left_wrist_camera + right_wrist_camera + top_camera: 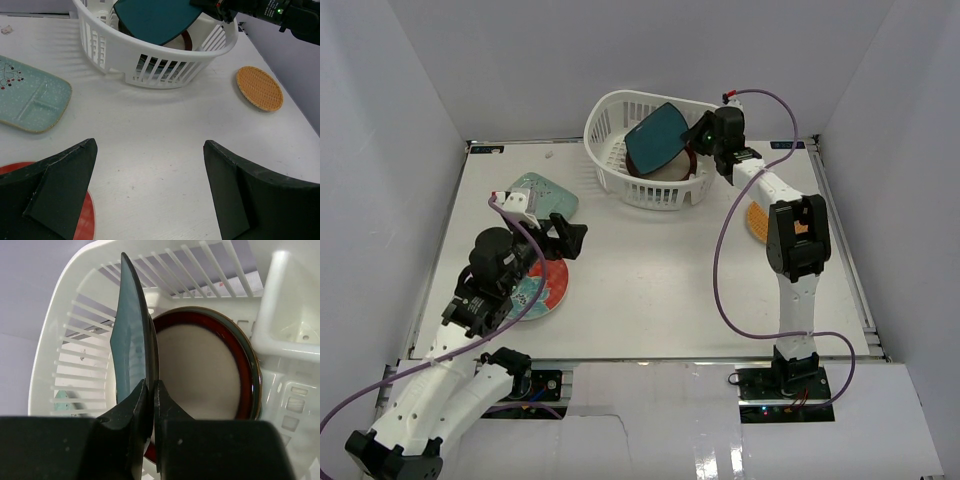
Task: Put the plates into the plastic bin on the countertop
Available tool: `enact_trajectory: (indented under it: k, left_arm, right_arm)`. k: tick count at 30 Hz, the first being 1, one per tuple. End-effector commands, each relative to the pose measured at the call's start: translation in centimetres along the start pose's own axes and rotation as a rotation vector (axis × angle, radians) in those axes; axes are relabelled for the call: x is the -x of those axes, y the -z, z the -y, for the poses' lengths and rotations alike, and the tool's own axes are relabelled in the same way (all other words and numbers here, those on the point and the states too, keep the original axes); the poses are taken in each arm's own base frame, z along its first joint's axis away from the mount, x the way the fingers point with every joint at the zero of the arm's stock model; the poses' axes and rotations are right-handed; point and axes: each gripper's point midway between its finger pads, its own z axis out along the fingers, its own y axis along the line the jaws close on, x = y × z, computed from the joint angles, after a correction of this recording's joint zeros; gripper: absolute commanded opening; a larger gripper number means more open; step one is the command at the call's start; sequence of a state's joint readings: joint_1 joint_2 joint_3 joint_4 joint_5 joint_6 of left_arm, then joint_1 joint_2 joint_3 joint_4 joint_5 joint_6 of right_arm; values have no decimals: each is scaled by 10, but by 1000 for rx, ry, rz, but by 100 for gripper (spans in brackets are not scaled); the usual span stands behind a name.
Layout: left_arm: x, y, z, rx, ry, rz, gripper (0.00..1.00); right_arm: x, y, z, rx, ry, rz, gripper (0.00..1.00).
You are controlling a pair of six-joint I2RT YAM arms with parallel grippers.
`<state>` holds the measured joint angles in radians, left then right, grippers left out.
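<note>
The white slotted bin is showing a dark teal plate pinched in the black right gripper, beside a beige plate with a brown rim. The black left gripper is facing an orange woven-look plate ahead to its right, a pale mint speckled plate ahead to its left, and a red plate beneath its left finger.

Workspace enclosed on three sides by plain pale grey walls, matte, unmarked; left and right panels angle outward toward the camera. Lighting diffuse and even, soft shadows only. A thin metal edging runs along the sides and back of the white work surface. At the near edge, a white panel with rectangular cutouts; its surface is slightly glossy and reflective.
</note>
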<state>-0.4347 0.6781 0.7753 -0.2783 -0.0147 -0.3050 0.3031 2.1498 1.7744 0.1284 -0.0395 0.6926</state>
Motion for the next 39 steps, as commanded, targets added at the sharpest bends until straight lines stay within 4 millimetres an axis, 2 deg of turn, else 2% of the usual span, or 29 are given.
enact_trajectory:
  k: [1,3,4,5,10,19,20,22,23,25,26,28,29,31,32,34,35,36,37,39]
  left_arm:
    - [-2,-2,1,-9,1,-3,98]
    - [-1,-2,0,-4,-1,2,98]
    - [-1,-2,-1,-2,-1,1,98]
    - [-1,-2,-1,-3,-1,2,98]
    - [0,-1,-2,5,-2,5,98]
    - [11,7,-10,56,-12,52,98]
    - [11,7,-11,58,-13,55,98]
    - [11,7,-12,62,-14,54,98]
    - [12,6,-13,68,-16,56,98]
    - [13,7,-15,79,-17,61,98]
    - [17,9,-17,96,-18,74,98]
    - [23,13,-21,119,-15,102,98]
    - [27,16,-27,153,-10,122,98]
    - [33,22,-32,180,-2,159,98]
    - [33,24,-36,201,5,169,98]
    - [36,27,-38,210,11,190,98]
    - [38,30,-38,211,16,203,98]
    - [37,30,-38,212,20,204,98]
    - [38,30,-38,208,20,209,98]
    - [37,29,-38,209,18,203,98]
  right_arm:
    - [57,12,-54,137,47,158,19]
    - [50,9,-44,101,63,136,33]
    - [49,8,-40,86,69,130,47]
    - [46,8,-35,66,88,119,51]
    - [46,8,-18,-16,171,110,63]
    - [49,27,14,-174,444,101,66]
    - [57,37,3,-158,452,123,66]
    - [52,48,-9,-112,475,131,66]
    - [59,65,-34,-43,483,146,66]
    - [38,83,-75,91,491,118,63]
    - [11,101,-99,157,498,85,63]
    - [-36,123,-131,302,464,10,60]
    - [-79,140,-148,391,450,-31,59]
    - [-126,156,-170,515,362,-98,59]
    - [-173,164,-170,545,341,-192,59]
    - [-213,171,-176,590,293,-276,60]
    - [-250,171,-178,596,272,-352,62]
    - [-265,170,-181,597,264,-385,65]
    - [-301,168,-179,598,262,-467,66]
    - [-323,164,-188,603,241,-514,70]
